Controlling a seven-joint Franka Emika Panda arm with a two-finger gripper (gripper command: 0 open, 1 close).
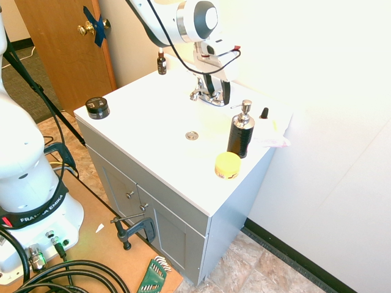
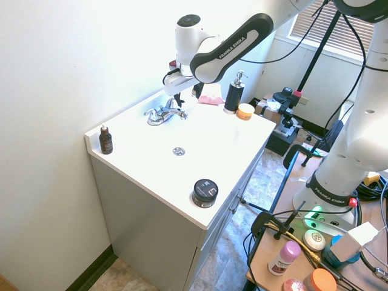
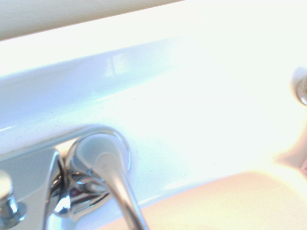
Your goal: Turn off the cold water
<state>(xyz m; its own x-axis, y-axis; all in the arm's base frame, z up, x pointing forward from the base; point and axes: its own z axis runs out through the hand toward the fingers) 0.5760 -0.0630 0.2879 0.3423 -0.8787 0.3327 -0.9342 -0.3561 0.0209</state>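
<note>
The jaws stand wide apart near the right-hand chrome handle [image 3: 104, 160], presumably to straddle the lever and turn it.

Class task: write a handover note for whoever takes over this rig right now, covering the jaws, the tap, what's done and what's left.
Gripper: jaws open, at the faucet; contact unclear.
Cold handle: right-hand one, on the soap pump side.
Done: no stream shows at the spout; whether the handle is fully shut, I cannot tell.
Left: probably check the handle, close it if needed, then back away.
</note>
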